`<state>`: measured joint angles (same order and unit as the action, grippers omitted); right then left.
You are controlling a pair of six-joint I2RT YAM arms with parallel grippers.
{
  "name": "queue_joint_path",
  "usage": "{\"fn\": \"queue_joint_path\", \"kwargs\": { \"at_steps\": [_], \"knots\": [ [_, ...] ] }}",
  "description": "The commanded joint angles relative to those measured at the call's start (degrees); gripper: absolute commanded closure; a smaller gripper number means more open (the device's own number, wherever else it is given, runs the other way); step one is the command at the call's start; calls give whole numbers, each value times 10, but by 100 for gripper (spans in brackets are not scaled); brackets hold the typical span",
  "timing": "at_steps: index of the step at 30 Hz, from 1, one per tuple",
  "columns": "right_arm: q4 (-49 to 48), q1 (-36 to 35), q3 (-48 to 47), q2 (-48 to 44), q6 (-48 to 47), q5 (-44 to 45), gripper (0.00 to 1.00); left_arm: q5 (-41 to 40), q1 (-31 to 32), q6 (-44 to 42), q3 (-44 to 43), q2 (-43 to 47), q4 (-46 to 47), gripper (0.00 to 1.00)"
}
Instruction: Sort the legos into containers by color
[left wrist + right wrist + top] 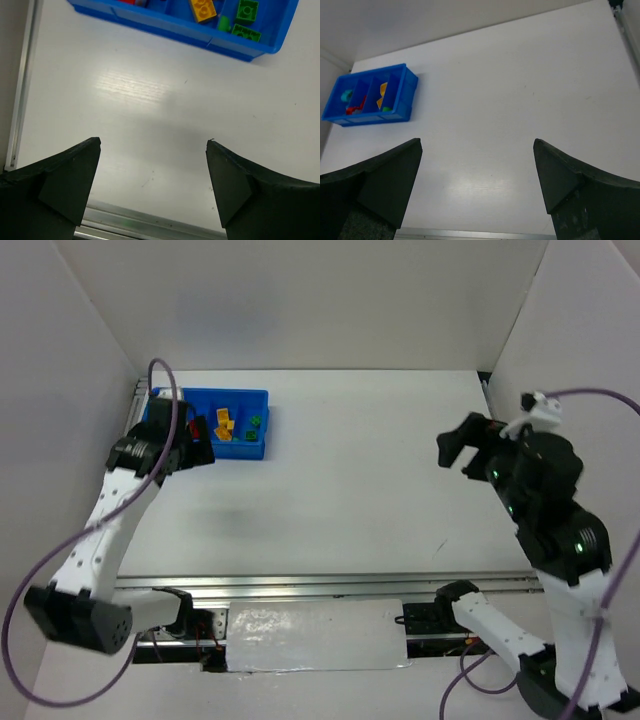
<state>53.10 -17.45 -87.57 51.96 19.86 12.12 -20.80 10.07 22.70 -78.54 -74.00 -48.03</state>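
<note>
Several legos (224, 426) sit colour-grouped inside blue tray (240, 453), far-left corner of table (380, 480); none seen loose outside. Left gripper (154, 142) hangs just short of tray's near wall, jaws spread, empty. Right gripper (477, 142) toward right edge, likewise spread, empty. Likely finishing: retreat left arm, already high enough, avoid nudging tray.
</note>
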Motion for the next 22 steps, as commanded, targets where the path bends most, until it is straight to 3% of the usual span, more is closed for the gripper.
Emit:
{"fn": "queue_joint_path", "kwargs": {
  "at_steps": [1, 4, 12, 22],
  "knots": [
    [7, 1, 50, -75, -1, 54, 0, -40, 1, 16, 49, 143, -2, 1],
    [9, 1, 74, -135, 9, 60, 0, -35, 1, 30, 68, 220, -25, 0],
    [33, 0, 112, -205, 25, 28, 0, -56, 2, 38, 82, 304, -63, 1],
    [18, 1, 143, -214, 36, -11, 0, -49, 2, 23, 84, 308, -33, 0]
  ]
}}
